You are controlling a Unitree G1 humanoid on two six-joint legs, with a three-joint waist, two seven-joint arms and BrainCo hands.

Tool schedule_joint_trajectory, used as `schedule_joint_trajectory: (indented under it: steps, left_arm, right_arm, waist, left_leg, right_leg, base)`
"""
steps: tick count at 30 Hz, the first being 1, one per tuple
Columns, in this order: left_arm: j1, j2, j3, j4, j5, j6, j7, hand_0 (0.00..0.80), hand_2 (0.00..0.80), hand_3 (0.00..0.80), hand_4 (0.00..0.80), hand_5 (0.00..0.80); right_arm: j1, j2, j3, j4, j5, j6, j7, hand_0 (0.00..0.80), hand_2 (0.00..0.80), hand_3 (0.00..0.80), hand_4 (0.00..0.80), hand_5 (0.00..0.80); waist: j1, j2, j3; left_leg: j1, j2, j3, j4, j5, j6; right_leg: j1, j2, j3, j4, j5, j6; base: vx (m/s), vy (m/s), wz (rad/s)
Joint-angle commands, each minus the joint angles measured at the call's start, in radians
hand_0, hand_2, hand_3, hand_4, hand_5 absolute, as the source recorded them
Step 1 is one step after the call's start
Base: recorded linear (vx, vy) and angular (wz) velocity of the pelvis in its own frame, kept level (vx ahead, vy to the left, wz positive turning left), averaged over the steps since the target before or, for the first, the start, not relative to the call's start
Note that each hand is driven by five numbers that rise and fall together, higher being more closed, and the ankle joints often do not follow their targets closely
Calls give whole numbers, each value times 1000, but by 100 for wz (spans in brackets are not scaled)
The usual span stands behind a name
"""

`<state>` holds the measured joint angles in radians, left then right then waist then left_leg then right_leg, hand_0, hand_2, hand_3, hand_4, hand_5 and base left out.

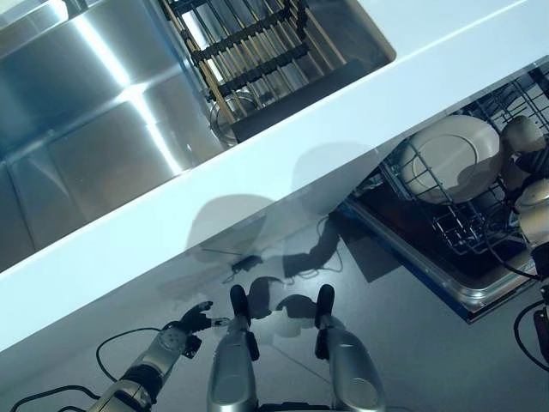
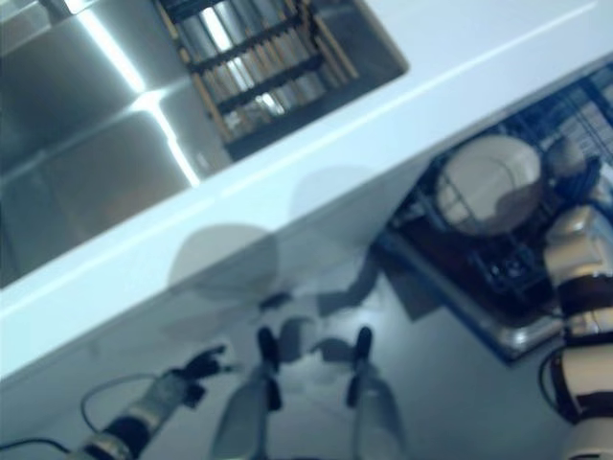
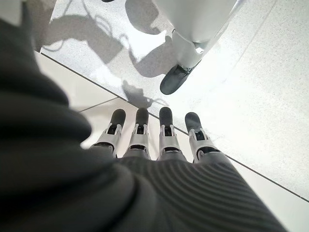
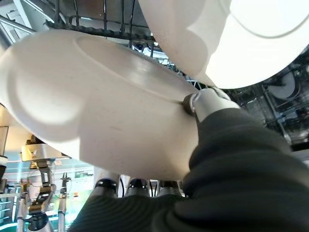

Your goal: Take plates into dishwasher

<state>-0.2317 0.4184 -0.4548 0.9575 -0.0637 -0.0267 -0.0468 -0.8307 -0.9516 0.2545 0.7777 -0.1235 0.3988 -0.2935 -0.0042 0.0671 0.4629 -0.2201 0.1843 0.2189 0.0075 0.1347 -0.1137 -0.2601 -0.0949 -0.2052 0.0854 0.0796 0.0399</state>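
Right hand (image 4: 203, 104): thumb pressed on the face of a plate (image 4: 96, 106), finger tips showing under its rim; the plate is pinched between them. In the right wrist view a second plate (image 4: 251, 38) stands just beside the held one, apparently touching it, with rack wires behind.

Left hand (image 3: 154, 140): fingers straight and relaxed, holding nothing, hanging over the floor (image 3: 260, 96); lower left of the left eye view.

Task state, as judged: one plate (image 1: 450, 159) stands upright in the dishwasher rack (image 1: 480, 215) at the right of the left eye view, so part of the loading looks done. The held plate is at the rack but not released; seating it between the wires and letting go remains. Whether more plates wait elsewhere cannot be told; none shows in the sink (image 1: 94, 129).

Surfaces:
- Counter (image 1: 283, 163): white band running diagonally from lower left to upper right, bare.
- Sink: steel basin, upper left, with a slatted drying rack (image 1: 253, 47) at top centre.
- Dishwasher (image 1: 446, 283): open below the counter, right edge, its rack drawn out.
- Floor: pale grey tiles with thin joints, bottom of the eye views.
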Motion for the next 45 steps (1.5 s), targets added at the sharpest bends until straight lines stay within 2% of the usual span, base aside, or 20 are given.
schedule_joint_trajectory:
  steps: [1,10,21,34,45]
  left_arm:
    - [0,-3,-43,1,-31,3,4,0,0,0,0,0]
    - [-1,-8,-58,-9,-46,0,4,0,0,0,0,0]
    - [-4,5,-62,-16,-53,-2,-4,0,0,0,0,0]
    - [-12,18,-75,-42,-62,4,-5,0,0,0,0,0]
    - [-12,31,-80,-65,-68,9,-1,0,0,0,0,0]
  right_arm:
    - [-77,-83,58,38,5,5,-32,800,800,800,800,800]
    - [-130,-94,101,57,-52,2,-51,800,800,800,800,800]
    - [-177,-122,177,23,-193,-21,-15,800,800,800,800,800]
    - [-235,-123,246,39,-229,-36,16,800,800,800,800,800]
    - [-268,-122,272,42,-211,-21,36,800,800,800,800,800]
  waist:
    - [29,1,-26]
    - [30,20,-23]
    - [33,19,-14]
    - [46,17,-1]
    - [52,13,13]
  left_leg:
    - [-80,18,-37,30,42,-6]
    - [-84,7,-36,26,41,-2]
    - [-100,3,-41,27,39,3]
    - [-133,-7,-67,40,37,8]
    - [-148,-17,-74,36,37,13]
  right_leg:
    - [-47,-3,-52,192,-152,-40]
    - [-65,-11,-50,203,-151,-40]
    - [-92,-14,-51,213,-145,-35]
    - [-125,-13,-48,226,-139,-34]
    - [-137,-13,-47,202,-118,-28]
  base:
    - [0,0,0]
    - [-4,7,-1]
    - [0,0,0]
    - [0,-3,0]
    - [0,0,0]
